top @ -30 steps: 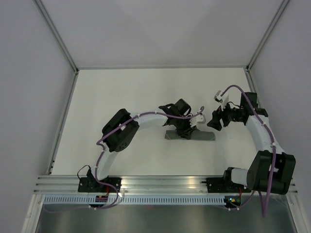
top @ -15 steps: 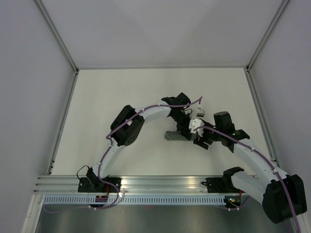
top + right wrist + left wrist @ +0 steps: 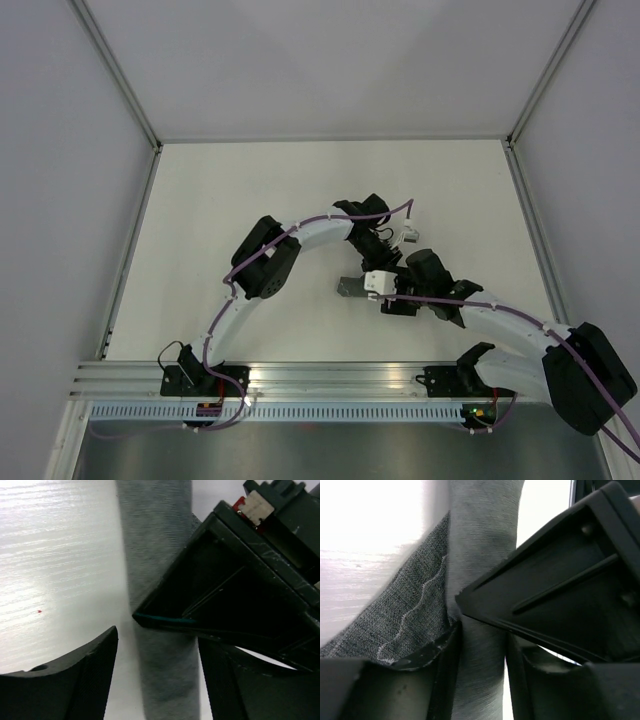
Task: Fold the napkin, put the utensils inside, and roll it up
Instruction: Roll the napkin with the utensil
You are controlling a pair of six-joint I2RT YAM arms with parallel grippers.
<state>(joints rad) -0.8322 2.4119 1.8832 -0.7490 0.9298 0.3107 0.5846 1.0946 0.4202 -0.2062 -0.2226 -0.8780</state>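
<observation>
Both grippers were at the rolled napkin [image 3: 350, 288], mid table [image 3: 250, 200], its long axis running L-R. Left gripper [image 3: 482, 645] fingers hugged its sides, clamped vs. loose unclear. Right gripper [image 3: 157, 650] straddled it, fingers apart w/ slack.

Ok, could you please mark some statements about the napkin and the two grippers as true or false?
1. The napkin is rolled into a narrow tube. True.
2. The right gripper is shut tight on it. False: its fingers stand apart, and bare table shows between one finger and the roll.
3. A lighter stitched line runs along a loose flap of the napkin in the left wrist view. True.
4. The left gripper hangs far from the napkin. False: the roll lies between its fingers.
</observation>
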